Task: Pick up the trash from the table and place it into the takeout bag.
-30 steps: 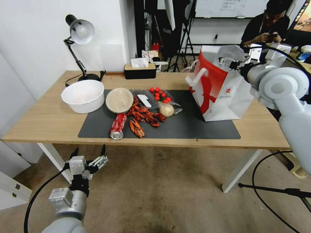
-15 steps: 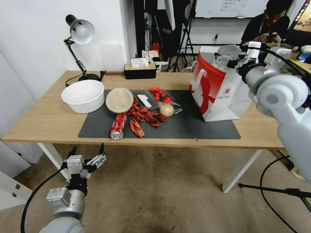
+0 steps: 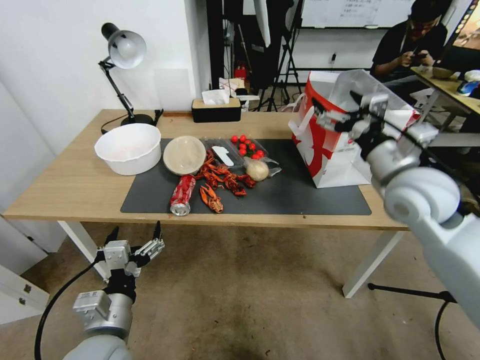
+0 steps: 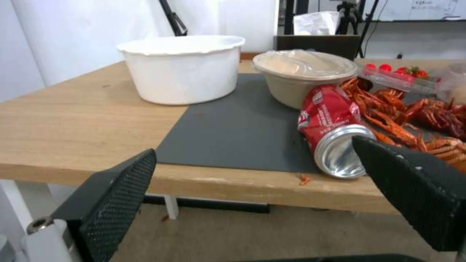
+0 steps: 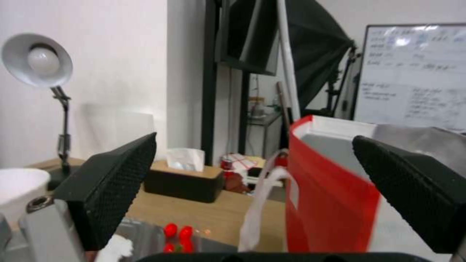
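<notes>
The white and red takeout bag [image 3: 345, 150] stands open at the right end of the table [image 3: 75, 185]. My right gripper [image 3: 334, 109] hovers open and empty at the bag's upper left edge; in the right wrist view, between its fingers [image 5: 116, 182], the bag's red side [image 5: 335, 203] shows. On the dark mat [image 3: 300, 197] lie a red soda can [image 3: 181, 194] on its side, a round beige bowl [image 3: 184, 154] and a beige ball in clear wrap [image 3: 257, 170]. My left gripper [image 3: 135, 242] hangs open below the table's front edge, facing the can [image 4: 332, 131] and the bowl [image 4: 303, 78].
A big white bowl [image 3: 128, 147] sits left of the mat, a desk lamp [image 3: 122, 50] and a tissue box [image 3: 216, 107] at the back. Red crayfish shells [image 3: 222, 180] and a clear tray of cherry tomatoes [image 3: 247, 146] lie mid-mat. A stand's leg [image 3: 425, 292] crosses the floor on the right.
My right arm has swung from the bag's far right corner leftward and toward me, across the bag's mouth. The left gripper has barely moved.
</notes>
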Controlling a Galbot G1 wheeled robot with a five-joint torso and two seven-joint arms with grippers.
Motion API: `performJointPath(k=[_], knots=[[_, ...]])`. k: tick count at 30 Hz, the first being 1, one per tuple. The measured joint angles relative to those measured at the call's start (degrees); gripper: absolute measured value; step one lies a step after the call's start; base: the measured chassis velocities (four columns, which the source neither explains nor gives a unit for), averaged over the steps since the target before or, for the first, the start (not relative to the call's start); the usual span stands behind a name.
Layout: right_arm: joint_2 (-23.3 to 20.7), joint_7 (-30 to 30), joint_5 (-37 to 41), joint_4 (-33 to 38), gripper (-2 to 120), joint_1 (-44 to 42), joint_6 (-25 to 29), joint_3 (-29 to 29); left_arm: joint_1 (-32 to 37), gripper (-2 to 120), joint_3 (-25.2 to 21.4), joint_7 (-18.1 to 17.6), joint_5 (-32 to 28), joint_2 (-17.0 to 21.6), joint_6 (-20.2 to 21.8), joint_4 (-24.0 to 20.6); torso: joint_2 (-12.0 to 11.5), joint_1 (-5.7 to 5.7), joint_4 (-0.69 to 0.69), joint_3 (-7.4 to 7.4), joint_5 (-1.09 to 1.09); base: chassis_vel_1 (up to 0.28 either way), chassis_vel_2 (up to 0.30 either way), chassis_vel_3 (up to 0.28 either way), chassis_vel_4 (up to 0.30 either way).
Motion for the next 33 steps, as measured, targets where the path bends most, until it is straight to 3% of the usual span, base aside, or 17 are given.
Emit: performJointPath(k=[17, 20, 28, 33], knots=[[5.87, 1.56, -8.81, 5.04, 100, -17.89, 7.47, 3.26, 0.52, 100, 0.29, -0.28, 0.46, -0.64, -0.86, -0.33, 0.0, 0.0, 0.0, 0.0, 0.0, 0.0, 0.0, 0.0, 0.0], [8.67, 1.49, -11.22, 4.25, 100, -23.86, 12.11, 4.33, 0.54, 100, 0.53, -0.28, 0.5, -0.72, -1.08, -0.16, 0.0, 0.0, 0.0, 0.0, -0.02, 0.0, 0.0, 0.0, 0.0], [9.85, 1.46, -12.39, 3.97, 100, -26.18, 14.0, 4.68, 0.53, 100, 0.59, -0.26, 0.51, -0.77, -1.16, -0.06, 0.0, 0.0, 0.0, 0.0, -0.02, 0.0, 0.0, 0.0, 0.0], [14.83, 1.07, -16.81, 2.78, 100, -33.43, 18.89, 4.94, 0.4, 100, 0.93, -0.16, 0.82, -0.9, -1.39, 0.39, 0.0, 0.0, 0.0, 0.0, -0.03, 0.0, 0.0, 0.0, 0.0]])
